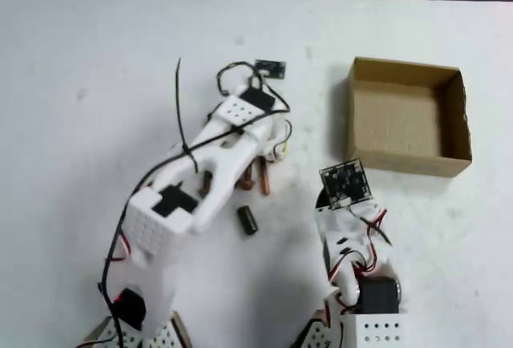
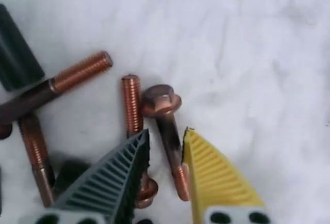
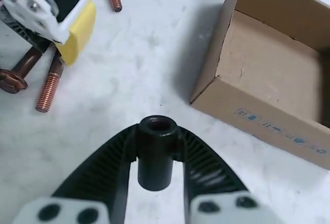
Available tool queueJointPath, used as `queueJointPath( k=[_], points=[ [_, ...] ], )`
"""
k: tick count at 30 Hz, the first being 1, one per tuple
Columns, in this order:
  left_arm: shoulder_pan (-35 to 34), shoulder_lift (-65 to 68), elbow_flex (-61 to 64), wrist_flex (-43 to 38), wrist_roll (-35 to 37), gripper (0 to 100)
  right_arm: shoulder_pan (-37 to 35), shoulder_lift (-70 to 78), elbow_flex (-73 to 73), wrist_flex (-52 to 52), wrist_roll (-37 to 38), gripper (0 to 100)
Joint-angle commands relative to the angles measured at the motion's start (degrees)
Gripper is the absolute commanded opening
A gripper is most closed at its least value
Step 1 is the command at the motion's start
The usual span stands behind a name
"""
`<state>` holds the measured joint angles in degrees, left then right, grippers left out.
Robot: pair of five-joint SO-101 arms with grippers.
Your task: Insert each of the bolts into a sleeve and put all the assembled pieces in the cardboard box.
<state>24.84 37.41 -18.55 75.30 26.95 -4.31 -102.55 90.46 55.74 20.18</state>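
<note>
Several copper bolts lie loose on the white table. My left gripper (image 2: 166, 131) is open, its black finger and yellow finger on either side of one bolt (image 2: 161, 101) that lies flat on the table. Another bolt (image 2: 132, 102) lies right beside it. My right gripper (image 3: 154, 141) is shut on a black sleeve (image 3: 154, 154), held just above the table with its threaded hole facing up. The cardboard box (image 1: 409, 115) stands open and holds nothing, just beyond the right gripper. A loose black sleeve (image 1: 248, 220) lies beside the left arm.
More bolts (image 2: 36, 152) and dark sleeves (image 2: 15, 53) crowd the table around the left gripper. The left arm's yellow finger (image 3: 77, 33) and two bolts (image 3: 49, 90) lie close to the right gripper. A small black board (image 1: 269, 67) is fixed to the left arm.
</note>
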Motion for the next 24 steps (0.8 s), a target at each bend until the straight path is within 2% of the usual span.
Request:
queueJointPath(
  k=[1, 11, 16, 18, 20, 24],
  points=[
    [0.3, 1.6, -5.1, -1.8, 0.7, 14, 0.3, -0.6, -0.2, -1.4, -0.4, 1.6],
    [0.3, 4.6, -5.5, -2.5, 0.7, 13, 0.1, -0.6, -0.2, -1.4, -0.4, 1.6],
    [0.0, 5.1, -5.2, -6.6, 0.8, 13, 0.1, -0.6, -0.2, -1.3, -0.4, 1.6],
    [0.0, 5.1, -5.2, -8.0, 0.8, 10, 0.1, -0.6, -0.2, -1.3, -0.4, 1.6],
    [0.0, 5.1, -5.1, -8.9, 0.6, 2, 0.1, -0.6, -0.2, -1.3, -0.4, 1.6],
    [0.0, 5.1, -5.0, -8.9, 0.7, 3, 0.1, -0.6, -0.2, -1.3, -0.4, 1.6]
  ],
)
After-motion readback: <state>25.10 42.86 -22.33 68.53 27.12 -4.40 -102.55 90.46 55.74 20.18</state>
